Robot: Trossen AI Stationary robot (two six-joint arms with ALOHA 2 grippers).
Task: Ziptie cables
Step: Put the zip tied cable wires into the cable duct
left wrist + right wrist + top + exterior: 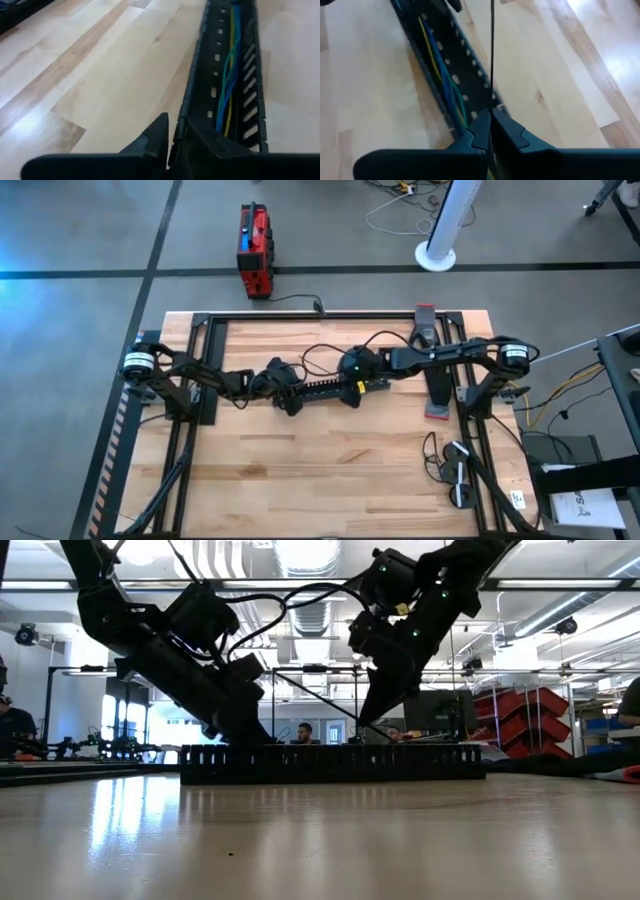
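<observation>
A long black slotted duct (pixel 335 387) lies flat on the wooden table, running left to right. The cables (pixel 227 85), thin yellow, blue and green wires, lie inside it along its length and also show in the right wrist view (pixel 442 75). My left gripper (pixel 181 131) is at the duct's left end (pixel 290 396), shut on one side wall. My right gripper (pixel 490 124) hovers over the duct's right part (pixel 355 387), shut on a thin black ziptie strip (pixel 491 50). My left gripper grips the duct's side wall (pixel 184 112) at the left end, one finger outside the duct and one inside it, coming slanting down from the table's left. The duct stays flat on the table. My right gripper pinches the thin ziptie strip (pixel 491 102) between its two fingertips. The strip sticks straight out beyond the fingers, over the duct's edge. The fingers slant down from the table's right.
A black and red tool (pixel 432 370) lies on the table's right part, and small black parts (pixel 455 475) lie near the front right. Black frame rails (pixel 200 360) border the table. A red case (pixel 255 250) stands on the floor beyond the far edge.
</observation>
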